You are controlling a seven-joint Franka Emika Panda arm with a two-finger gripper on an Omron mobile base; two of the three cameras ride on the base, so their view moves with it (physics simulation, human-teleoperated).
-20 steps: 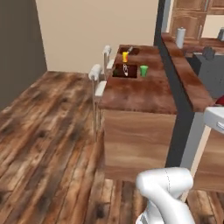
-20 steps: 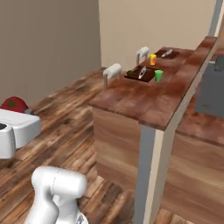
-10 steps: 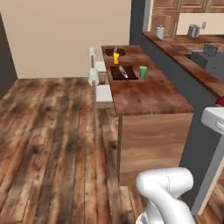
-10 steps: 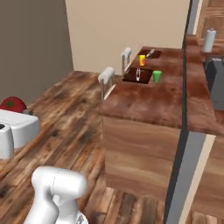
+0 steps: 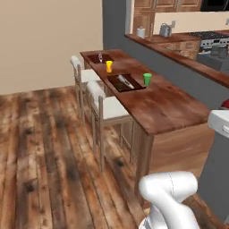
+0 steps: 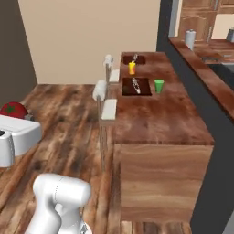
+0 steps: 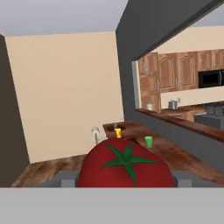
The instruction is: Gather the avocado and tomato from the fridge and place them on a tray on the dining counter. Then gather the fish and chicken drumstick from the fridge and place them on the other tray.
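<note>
floor: dark wood planks [image 5: 40, 147] | wall: plain beige [image 6: 87, 36] | stools: white-cushioned [image 5: 109, 107] | cabinets: wooden [image 7: 175, 78]

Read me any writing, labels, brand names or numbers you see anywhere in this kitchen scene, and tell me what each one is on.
None: no readable text anywhere.
The yellow cup, green cup, tomato and dining counter are plain, with no marks.
The appliances on the far worktop are too small and blurred to tell.

Tomato [image 7: 126, 168] bottom behind grey band
</note>
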